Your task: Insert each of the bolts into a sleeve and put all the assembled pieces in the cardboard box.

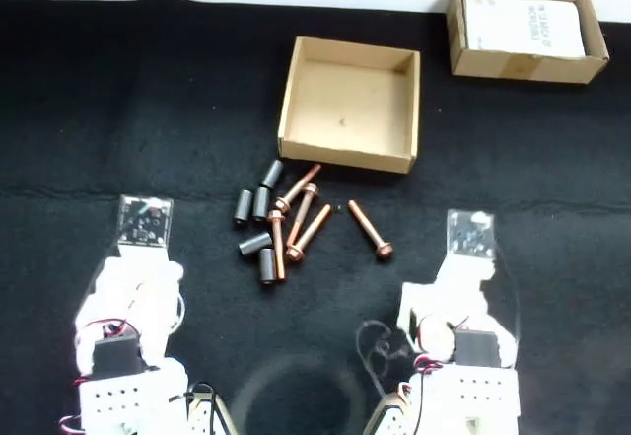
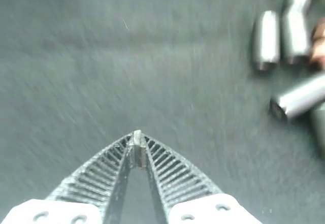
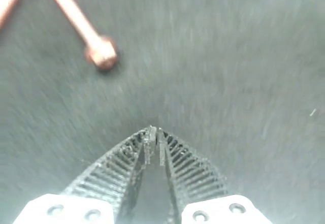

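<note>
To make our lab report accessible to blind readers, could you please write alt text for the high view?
Five copper-coloured metal bolts and five short dark grey metal sleeves lie scattered on a black cloth table, between an open, empty brown cardboard box and the robot's white left arm and right arm. A second cardboard box holding white paper stands at the far right.

the bolts (image 1: 370, 229) are shiny copper and the sleeves (image 1: 243, 206) dark grey, on a plain black cloth (image 1: 118, 109). the cardboard box (image 1: 344, 154) is tan, like a second box (image 1: 523, 65) with a white, dark-printed sheet (image 1: 523, 23). the left gripper (image 2: 137, 141) and right gripper (image 3: 154, 135) are black and ribbed on white mounts.
</note>
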